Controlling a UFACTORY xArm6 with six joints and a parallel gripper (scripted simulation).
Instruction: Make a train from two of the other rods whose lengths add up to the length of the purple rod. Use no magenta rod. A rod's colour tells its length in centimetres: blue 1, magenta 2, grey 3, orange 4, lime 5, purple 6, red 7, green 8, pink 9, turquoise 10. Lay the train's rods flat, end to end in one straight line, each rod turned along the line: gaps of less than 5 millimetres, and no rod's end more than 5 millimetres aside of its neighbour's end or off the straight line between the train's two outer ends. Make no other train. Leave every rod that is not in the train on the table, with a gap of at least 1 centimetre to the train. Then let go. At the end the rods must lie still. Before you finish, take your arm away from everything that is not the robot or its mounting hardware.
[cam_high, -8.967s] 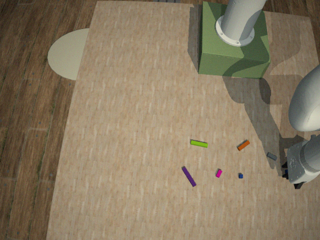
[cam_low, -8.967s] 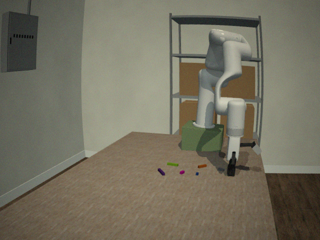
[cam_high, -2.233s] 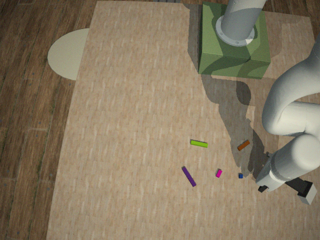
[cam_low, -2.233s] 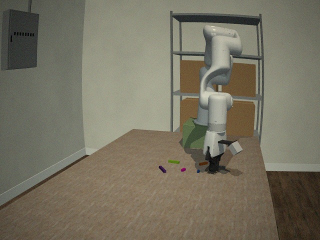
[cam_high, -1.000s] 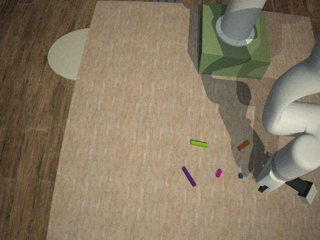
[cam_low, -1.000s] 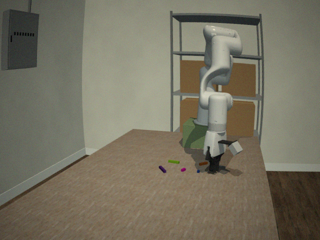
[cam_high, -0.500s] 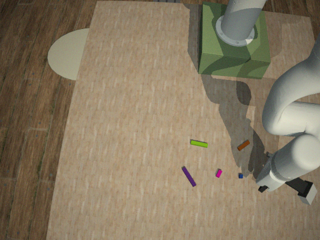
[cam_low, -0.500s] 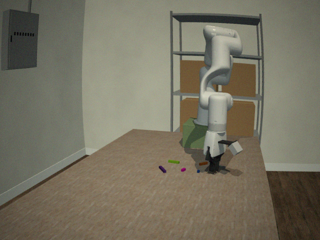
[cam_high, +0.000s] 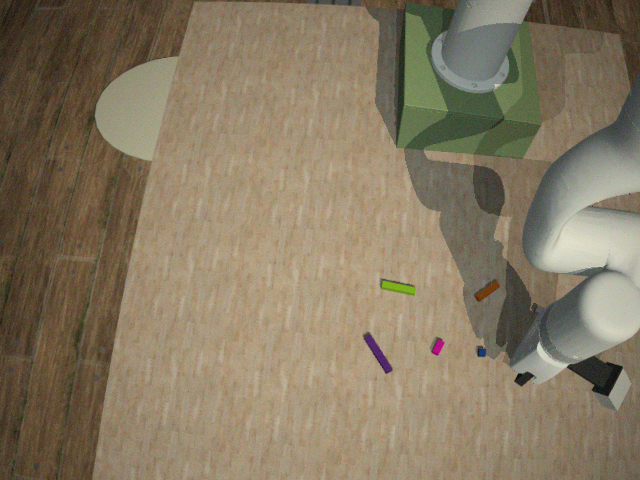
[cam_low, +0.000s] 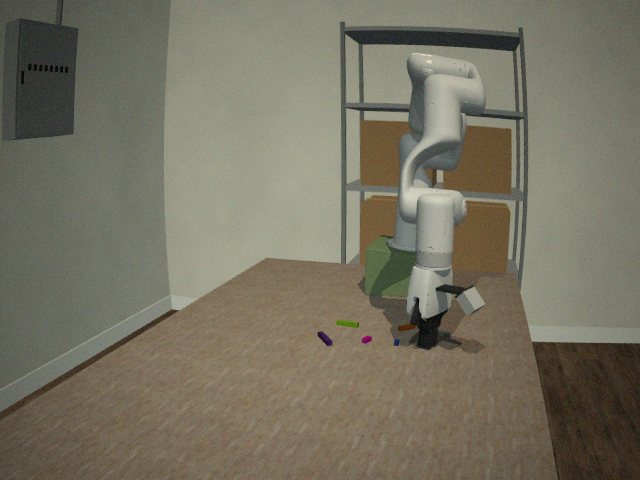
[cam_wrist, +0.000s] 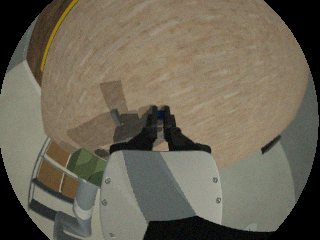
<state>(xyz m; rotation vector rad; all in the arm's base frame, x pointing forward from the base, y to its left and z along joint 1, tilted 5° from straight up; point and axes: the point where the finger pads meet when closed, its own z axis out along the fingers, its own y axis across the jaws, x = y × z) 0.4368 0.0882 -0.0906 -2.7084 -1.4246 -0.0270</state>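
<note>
jaws (cam_high: 524, 379) (cam_low: 427, 342) pinch a small blue rod (cam_wrist: 160, 115). a second blue cube (cam_high: 481, 352) (cam_low: 396, 342) sits just beside them; orange bar (cam_high: 487, 290) (cam_low: 406, 327) near, magenta block (cam_high: 438, 346) (cam_low: 366, 339) farther, lime (cam_high: 398, 287) (cam_low: 347, 323) and purple sticks (cam_high: 377, 353) (cam_low: 324, 338) well apart on the streaky bench (cam_high: 258, 232) (cam_low: 258, 392) (cam_wrist: 220, 65).

Table (cam_high: 248, 248) (cam_low: 289, 403) (cam_wrist: 200, 60) — wood-look, matt (arm (cam_high: 578, 227) (cam_low: 439, 108) glossy).

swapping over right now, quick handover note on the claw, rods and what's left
Claw: low, fingers close together; blue shows between them, can't tell if gripped.
Rods: blue rod near the claw; lime rod, purple rod, magenta rod, orange rod apart.
Done: no train yet.
Left: join lime and a blue end to end, others clear, let go.
</note>
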